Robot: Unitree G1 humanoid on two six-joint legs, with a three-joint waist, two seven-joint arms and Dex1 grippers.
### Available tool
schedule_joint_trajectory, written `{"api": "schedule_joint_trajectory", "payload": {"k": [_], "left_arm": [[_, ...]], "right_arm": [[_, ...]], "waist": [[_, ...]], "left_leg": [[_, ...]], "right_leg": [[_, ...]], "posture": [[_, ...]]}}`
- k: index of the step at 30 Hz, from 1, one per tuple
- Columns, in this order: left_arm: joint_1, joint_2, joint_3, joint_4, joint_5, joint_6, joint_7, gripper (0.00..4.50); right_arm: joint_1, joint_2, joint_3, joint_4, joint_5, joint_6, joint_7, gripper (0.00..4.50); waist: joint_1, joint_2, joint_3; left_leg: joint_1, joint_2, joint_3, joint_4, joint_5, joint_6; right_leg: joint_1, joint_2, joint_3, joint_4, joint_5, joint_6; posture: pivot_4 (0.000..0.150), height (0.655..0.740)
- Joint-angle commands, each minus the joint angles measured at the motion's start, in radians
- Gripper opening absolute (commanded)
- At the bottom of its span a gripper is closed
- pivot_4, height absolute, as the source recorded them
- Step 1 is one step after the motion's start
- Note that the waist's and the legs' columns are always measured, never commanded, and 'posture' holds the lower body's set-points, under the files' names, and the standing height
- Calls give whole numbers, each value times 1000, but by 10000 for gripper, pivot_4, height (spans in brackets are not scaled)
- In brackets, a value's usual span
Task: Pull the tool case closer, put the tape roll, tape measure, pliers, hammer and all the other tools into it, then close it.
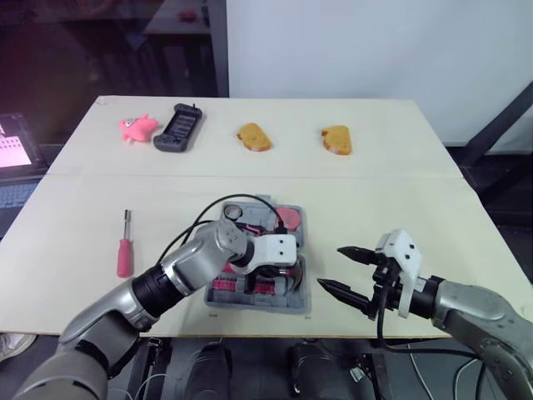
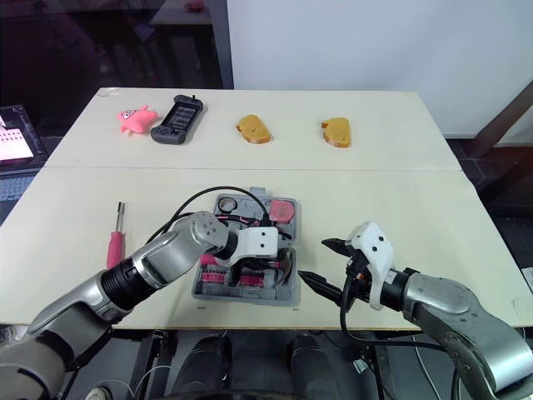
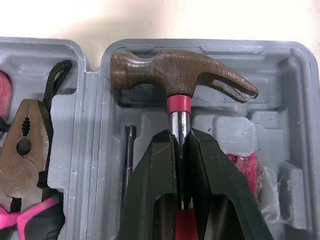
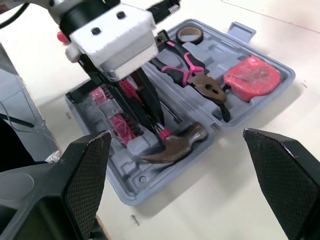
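Left eye view, starting at our left: the screwdriver point(image 1: 124, 254) lies on the table point(image 1: 375, 192), well apart from the case point(image 4: 165, 187). Our left gripper point(image 3: 181, 137) is clamped on the hammer point(image 3: 180, 75) shaft, just below the head, setting it into the case. We judge that letting go comes next, then fetching the screwdriver. Our right gripper point(image 1: 331, 267) hangs just beside the case, fingers apart.
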Motion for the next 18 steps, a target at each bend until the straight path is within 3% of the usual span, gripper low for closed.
{"api": "schedule_joint_trajectory", "payload": {"k": [1, 8, 10, 11, 17, 18], "left_arm": [[17, -18, 1, -9, 6, 1, -12, 294], [27, -14, 1, 6, 25, -16, -22, 294], [28, -11, 4, 0, 28, -23, -27, 9423], [29, -11, 9, -4, 31, -24, -24, 11740], [21, -1, 39, -26, 36, -34, -38, 40304], [17, 5, 54, -42, 30, -28, -45, 40304]], "right_arm": [[4, 5, -18, -34, 20, -4, -6, 45000], [-1, 8, -3, -38, 22, 0, -17, 45000], [-2, 9, -1, -38, 22, -1, -18, 45000], [-2, 9, 2, -37, 21, -2, -18, 45000], [-13, 14, 15, -35, 21, -2, -22, 45000], [-15, 15, 17, -34, 20, -2, -22, 45000]], "waist": [[0, 0, 0], [0, 0, 0], [0, 0, 0], [-1, 1, 0], [-1, 1, 0], [-2, 1, 0]], "left_leg": [[0, 0, 0, 0, 0, 0], [0, 0, 0, 1, 0, 0], [0, 0, -1, 1, 0, 1], [0, 0, -1, 1, 0, 1], [1, 0, -1, 1, -1, 1], [0, 0, -1, 1, -1, 1]], "right_leg": [[0, 0, 0, 0, 0, 0], [1, 0, 0, 0, 0, 0], [1, 0, 0, 0, 0, 0], [1, 0, 0, 0, 0, 0], [1, 0, -1, 0, 0, 0], [1, 0, -1, 0, 0, 0]], "posture": [[1500, 7400], [1500, 7400], [1500, 7400], [1500, 7400], [1500, 7400], [1500, 7400]]}}
